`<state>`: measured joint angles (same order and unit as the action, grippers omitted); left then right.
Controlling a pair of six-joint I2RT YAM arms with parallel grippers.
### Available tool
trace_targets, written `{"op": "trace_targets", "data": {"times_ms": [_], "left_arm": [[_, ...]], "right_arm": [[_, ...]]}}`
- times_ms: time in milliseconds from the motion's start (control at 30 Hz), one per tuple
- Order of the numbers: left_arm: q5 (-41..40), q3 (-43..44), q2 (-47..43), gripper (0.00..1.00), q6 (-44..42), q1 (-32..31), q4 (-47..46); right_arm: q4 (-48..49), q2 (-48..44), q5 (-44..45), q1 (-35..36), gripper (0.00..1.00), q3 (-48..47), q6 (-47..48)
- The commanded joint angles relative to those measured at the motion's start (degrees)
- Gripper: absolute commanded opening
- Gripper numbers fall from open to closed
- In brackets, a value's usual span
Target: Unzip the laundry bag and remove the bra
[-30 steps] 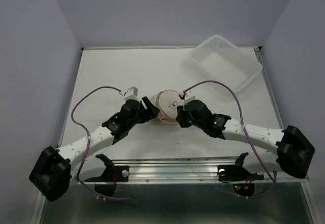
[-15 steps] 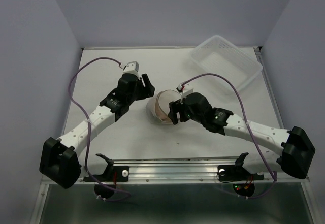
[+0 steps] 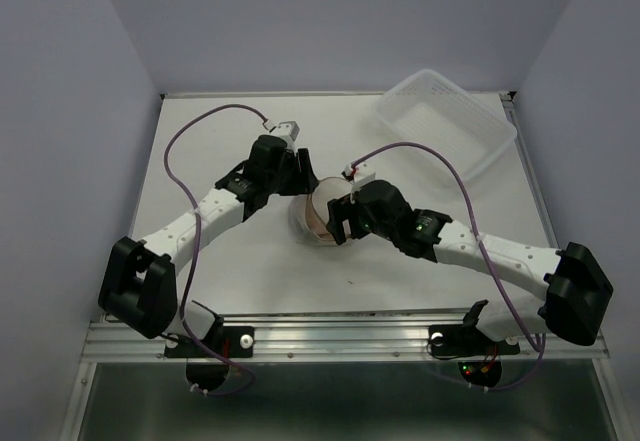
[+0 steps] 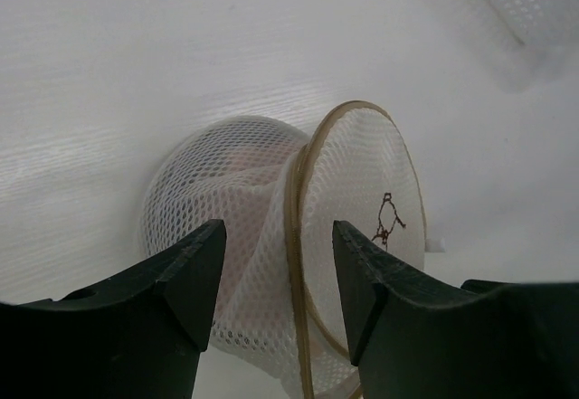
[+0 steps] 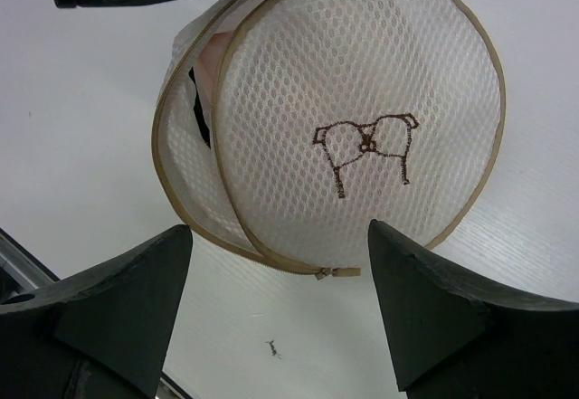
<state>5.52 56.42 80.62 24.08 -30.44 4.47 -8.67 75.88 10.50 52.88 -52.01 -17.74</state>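
Left claw (image 3: 300, 176) has swung in behind the laundry bag (image 3: 318, 213).
It and the right claw (image 3: 340, 223) gape, holding nothing; between them on the counter (image 3: 400, 286) the round cream mesh stands on edge, tan zipper rim (image 5: 493, 100) partly parted, brown bra outline (image 5: 366, 146) on its face.

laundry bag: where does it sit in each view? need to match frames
Top external: laundry bag at the centre of the frame.
Left wrist: laundry bag at centre, in the lower half, seen edge-on.
Right wrist: laundry bag fills the upper centre, flat face to the camera.
Shared landmark: bra outline printed on its face, in both wrist views; unreadable from above.
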Motion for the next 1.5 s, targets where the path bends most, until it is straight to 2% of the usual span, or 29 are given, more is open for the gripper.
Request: {"op": "trace_targets", "data": {"times_ms": [0,233,433,533,567,600,733,967,1167,1200,1467], "left_arm": [[2.13,4.22,0.06,0.61,-2.72,-0.41,-0.34],[0.46,4.4,1.56,0.58,-2.81,-0.5,0.36],[-0.42,4.75,2.44,0.45,-2.72,-0.5,0.71],[-0.86,4.4,2.35,0.32,-2.63,-0.41,0.89],[-0.69,4.4,2.35,0.23,-2.54,-0.41,0.8],[-0.6,4.05,2.26,0.18,-2.54,-0.41,0.54],[-0.6,2.91,1.74,0.0,-1.93,-0.41,0.37],[-0.6,-1.93,-2.13,0.0,0.97,-0.59,-2.62],[-1.21,-6.05,-5.29,0.0,3.61,-0.68,-4.03],[-1.21,-6.24,-5.47,0.0,3.7,-0.68,-4.03],[-1.04,-6.68,-5.21,0.0,4.23,-1.03,-4.03]], "right_arm": [[0.67,-0.82,0.75,-0.15,0.85,0.06,0.16],[0.93,-0.82,0.75,-0.15,0.86,0.5,0.42],[1.46,-0.38,0.13,-0.15,0.86,0.51,0.07],[2.16,-0.03,-0.39,-0.15,0.86,0.59,-0.19],[2.42,-0.03,-1.09,-0.15,0.86,0.59,-0.28],[3.12,0.15,-1.45,-0.15,0.86,0.59,-0.54],[4.7,1.03,-2.68,-0.15,0.85,0.33,-1.33],[9.88,5.94,-4.7,-0.15,0.79,-3.36,-1.34],[12.18,11.22,-4.35,-0.15,0.66,-7.31,-1.25],[12.18,11.75,-4.52,-0.15,0.61,-8.27,-1.33],[13.41,16.4,-4.35,-0.15,0.46,-10.57,-1.77]]}}
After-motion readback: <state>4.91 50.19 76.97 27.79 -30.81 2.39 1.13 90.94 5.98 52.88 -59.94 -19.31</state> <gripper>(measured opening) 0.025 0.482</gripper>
